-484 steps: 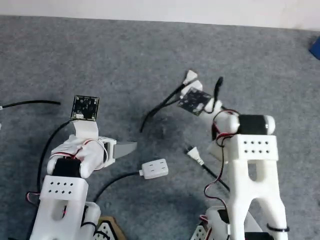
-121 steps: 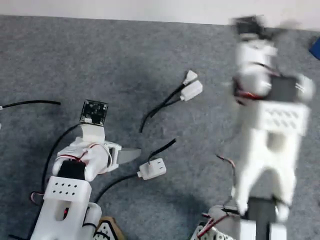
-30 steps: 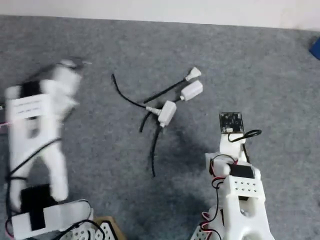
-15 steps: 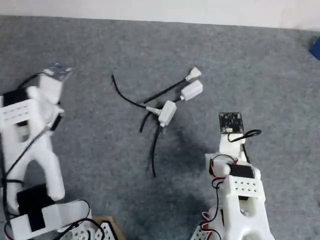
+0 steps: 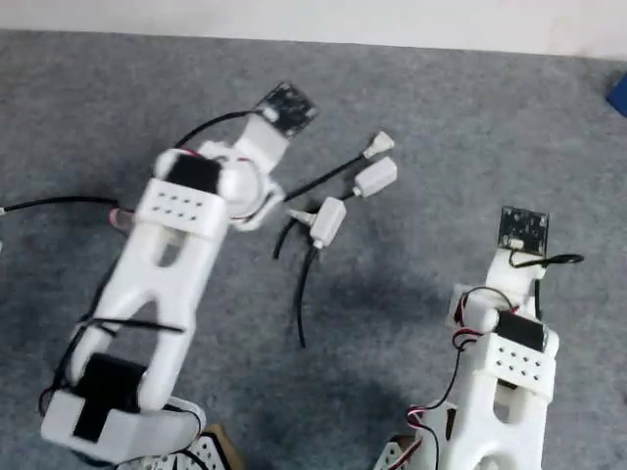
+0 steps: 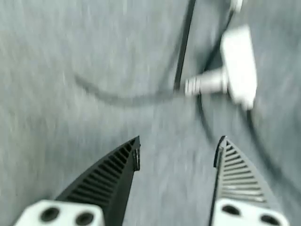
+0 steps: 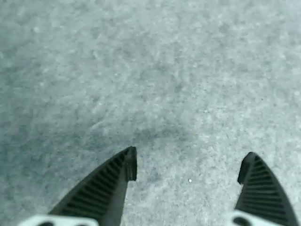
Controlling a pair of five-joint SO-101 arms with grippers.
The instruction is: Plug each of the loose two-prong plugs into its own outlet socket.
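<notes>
High view, left of frame: the left arm (image 5: 176, 245) slants from the lower left toward upper centre. In the left wrist view, the left gripper (image 6: 178, 150) is spread wide and empty above grey carpet (image 6: 70, 56). Ahead of it lies a white outlet socket (image 6: 240, 66) with a two-prong plug (image 6: 202, 84) seated in its end and a black cord (image 6: 183, 42) nearby. Centre, high view: a second socket (image 5: 375, 176) lies with a loose plug (image 5: 378, 146) just beside it, not inserted. Lower right: the right arm (image 5: 509, 362). The right gripper (image 7: 188, 165) is released and holds nothing.

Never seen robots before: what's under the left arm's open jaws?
Grey carpet, and just ahead a black cord running to a plug joined to a white socket. From above, the arm hides the cord's rest.
</notes>
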